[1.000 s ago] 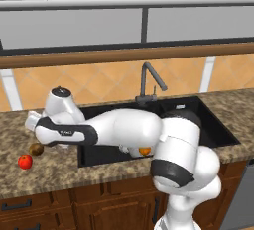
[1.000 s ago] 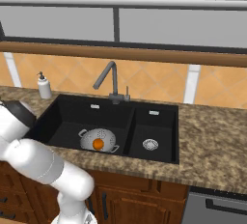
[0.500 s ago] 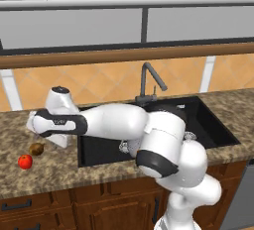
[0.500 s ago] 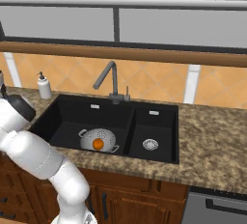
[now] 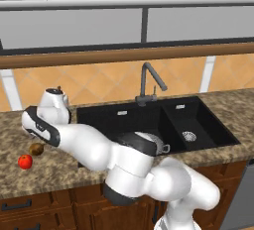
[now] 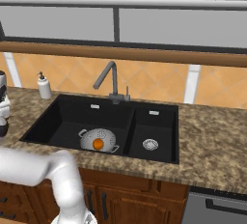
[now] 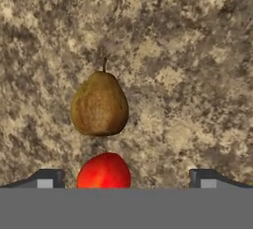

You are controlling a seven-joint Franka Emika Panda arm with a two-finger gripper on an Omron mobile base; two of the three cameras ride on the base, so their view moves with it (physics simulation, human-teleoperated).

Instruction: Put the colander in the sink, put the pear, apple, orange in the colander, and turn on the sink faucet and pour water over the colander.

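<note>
Two fruits remain on the counter as seen from the left base camera: the pear and, just beside it toward the front edge, the apple, both left of the sink, with the arm bent over them and its hand hanging close above the pear; the faucet stands behind the divider, its spout angled toward the smaller basin, and the colander peeks out past the arm's elbow in the large basin. From the right base camera, the colander sits in the large basin of the sink with the orange already inside, the faucet rising behind and a soap bottle on the counter to the far left. From the hand camera, the gripper stands with its jaws spread wide and nothing held, the apple lying between them, slightly left of centre, and the pear just beyond it on the counter. With the two fruits so close, a descent aimed at either could nudge the other and set it rolling toward the counter's front edge; the apple sits off-centre between the tips, so a closing finger might push it aside rather than pinch it, and the pear's tapered shape could slip from a grip taken too high.
</note>
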